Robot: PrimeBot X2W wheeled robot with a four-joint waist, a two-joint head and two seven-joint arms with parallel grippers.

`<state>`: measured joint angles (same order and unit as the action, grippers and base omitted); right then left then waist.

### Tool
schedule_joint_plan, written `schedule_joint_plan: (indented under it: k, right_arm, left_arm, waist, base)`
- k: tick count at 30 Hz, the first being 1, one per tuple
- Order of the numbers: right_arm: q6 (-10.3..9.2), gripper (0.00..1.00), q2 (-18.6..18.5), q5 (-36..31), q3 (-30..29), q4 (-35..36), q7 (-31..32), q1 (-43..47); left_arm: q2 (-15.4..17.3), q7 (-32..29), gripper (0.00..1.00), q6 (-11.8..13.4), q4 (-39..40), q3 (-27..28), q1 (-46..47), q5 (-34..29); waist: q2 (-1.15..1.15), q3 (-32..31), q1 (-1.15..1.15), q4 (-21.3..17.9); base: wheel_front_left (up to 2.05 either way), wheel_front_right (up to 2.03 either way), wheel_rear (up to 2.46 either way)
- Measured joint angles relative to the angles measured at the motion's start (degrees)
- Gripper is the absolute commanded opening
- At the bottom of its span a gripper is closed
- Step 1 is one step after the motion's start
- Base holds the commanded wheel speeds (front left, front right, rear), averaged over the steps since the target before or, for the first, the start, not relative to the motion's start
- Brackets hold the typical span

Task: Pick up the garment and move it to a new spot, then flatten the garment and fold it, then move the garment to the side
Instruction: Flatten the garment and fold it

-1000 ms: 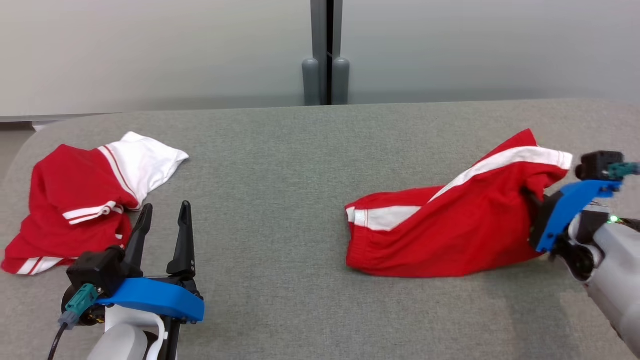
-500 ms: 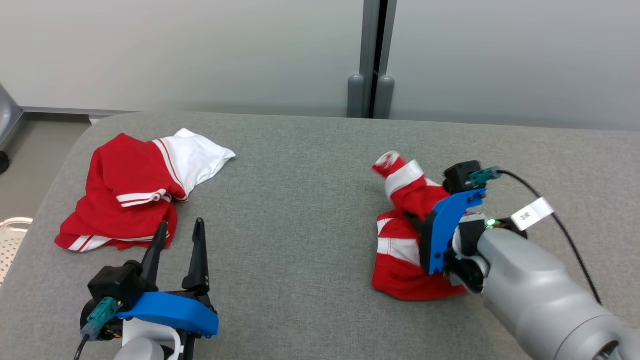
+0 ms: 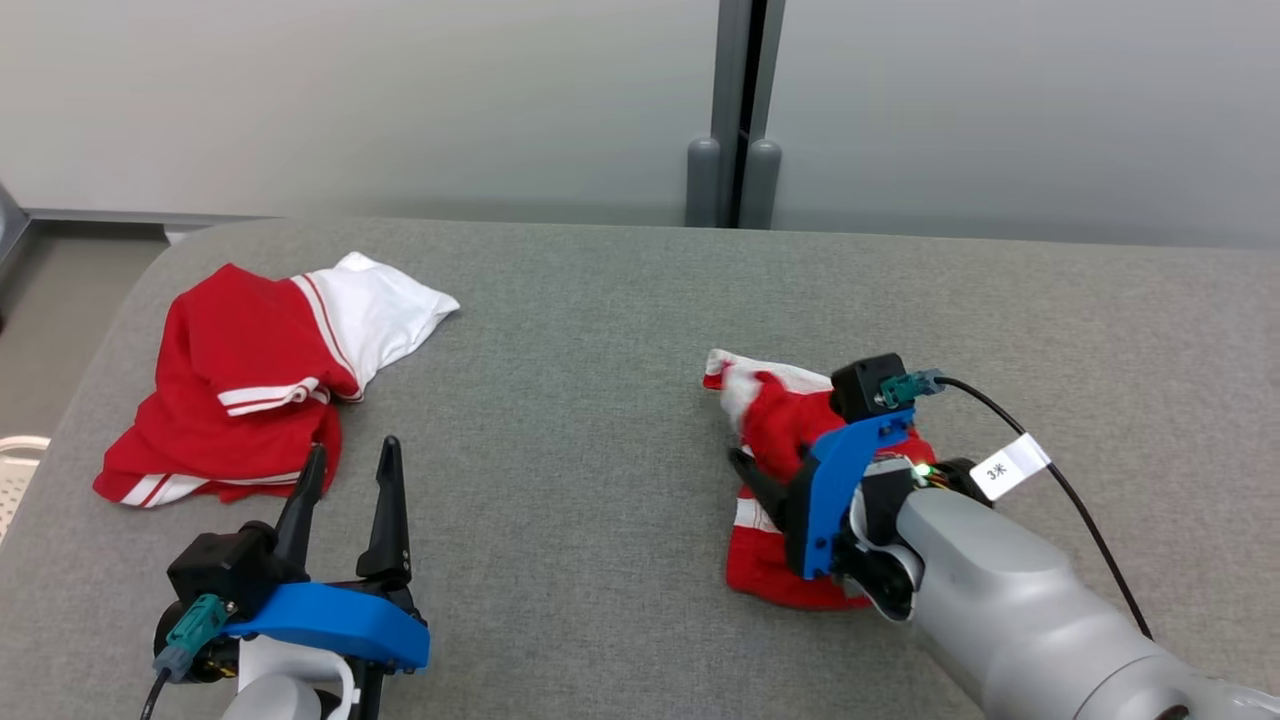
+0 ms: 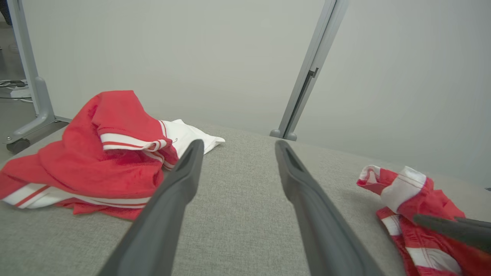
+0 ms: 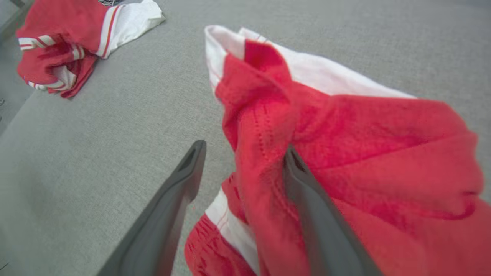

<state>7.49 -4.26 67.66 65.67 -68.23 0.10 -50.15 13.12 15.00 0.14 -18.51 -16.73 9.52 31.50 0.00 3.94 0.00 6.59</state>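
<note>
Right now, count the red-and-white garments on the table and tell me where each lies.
2. The left garment lies beyond the left gripper, near the table edge. The right garment is bunched at the open right gripper. None seems hidden.

A robotics test lab, by every visible sign: a broad bench [image 3: 600, 330] covered in grey fabric stands against plain pale partition panels [image 3: 350, 100] joined by a grey metal post [image 3: 735, 100]. In the left wrist view, a grey frame leg [image 4: 28, 76] ends in a castor [image 4: 17, 145] on a bare floor, with a power strip and loose cables [image 4: 13, 90] behind it. A grey robot arm [image 3: 1000, 590] carries a blue bracket [image 3: 835, 490] and a black cable [image 3: 1090, 530] with a white paper tag [image 3: 1005, 467]. A crumpled red-and-white garment [image 3: 775, 430] and a second garment [image 3: 240, 380] lie well apart on the bench, laid out like test pieces rather than laundry.
</note>
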Motion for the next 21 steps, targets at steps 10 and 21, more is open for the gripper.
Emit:
schedule_joint_plan:
  k: [10,21]
  right_arm:
    - [0.01,1.0,-12.3,0.4,-6.5,17.8,-13.7,2.1]
    - [-0.01,1.0,-23.6,-16.4,-38.4,33.4,-15.1,16.0]
  left_arm:
    - [0.2,0.0,1.0,-0.1,0.4,2.7,-2.2,-0.4]
    - [0.8,0.0,1.0,0.0,4.3,6.8,-5.6,-2.4]
  waist:
    - [0.0,-2.6,-0.01,-3.9]
    - [0.0,-4.3,-0.01,-7.6]
  base:
    - [0.0,0.0,0.0]
    - [0.0,0.0,0.0]
